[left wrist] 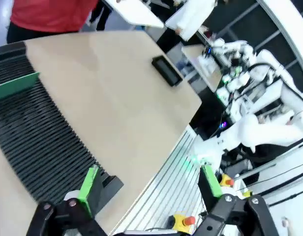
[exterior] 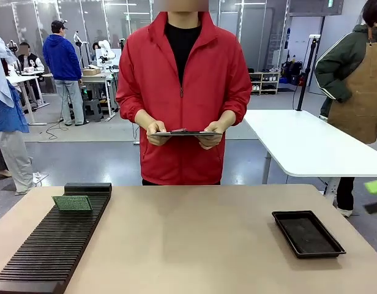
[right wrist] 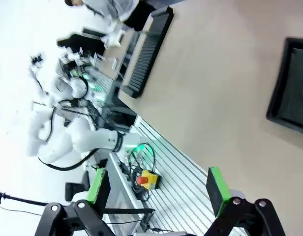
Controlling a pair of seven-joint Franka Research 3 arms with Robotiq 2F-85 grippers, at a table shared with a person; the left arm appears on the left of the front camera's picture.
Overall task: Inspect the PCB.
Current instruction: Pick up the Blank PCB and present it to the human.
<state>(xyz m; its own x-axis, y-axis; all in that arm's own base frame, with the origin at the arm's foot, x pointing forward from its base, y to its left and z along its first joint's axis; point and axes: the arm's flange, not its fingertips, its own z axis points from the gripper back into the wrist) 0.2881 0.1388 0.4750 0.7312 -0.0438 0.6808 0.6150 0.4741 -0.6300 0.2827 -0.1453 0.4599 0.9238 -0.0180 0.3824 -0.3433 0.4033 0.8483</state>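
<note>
Front view: PCB (exterior: 72, 203) atop black slotted rack (exterior: 51, 248)

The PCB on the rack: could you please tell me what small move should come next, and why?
Probably the left gripper should reach toward the PCB: it lies untouched on the black rack at the robot's left, and the gripper hangs open near that rack's end.
</note>
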